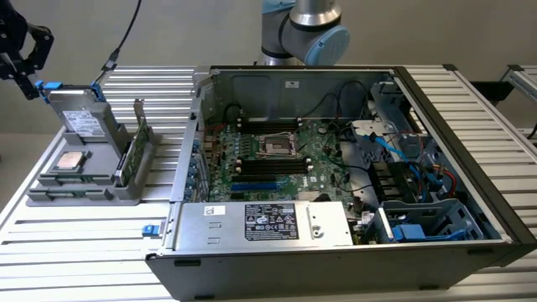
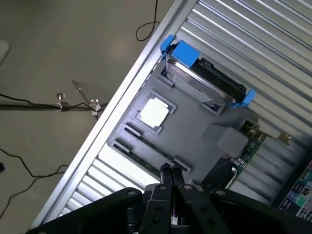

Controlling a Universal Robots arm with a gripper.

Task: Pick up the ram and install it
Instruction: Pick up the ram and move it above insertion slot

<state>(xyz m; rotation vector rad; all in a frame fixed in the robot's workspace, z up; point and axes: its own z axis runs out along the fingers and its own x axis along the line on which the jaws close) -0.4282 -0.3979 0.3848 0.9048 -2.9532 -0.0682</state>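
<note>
The claw (image 2: 170, 171) has its two fingers pressed together and holds nothing. It hangs above the grey holder (image 2: 195, 127). The ram (image 2: 141, 152) lies flat in a long slot at the edge of the holder, straight below the fingertips and not touched. Beyond the ram sits the square chip (image 2: 155, 112) — and farther from the claw the drive box (image 2: 202, 80) with blue clips.

The long, narrow green circuit-board ram stick (image 2: 143, 155) lay seated in a slot along the grey holder tray's (image 2: 192, 127) outer edge.
</note>
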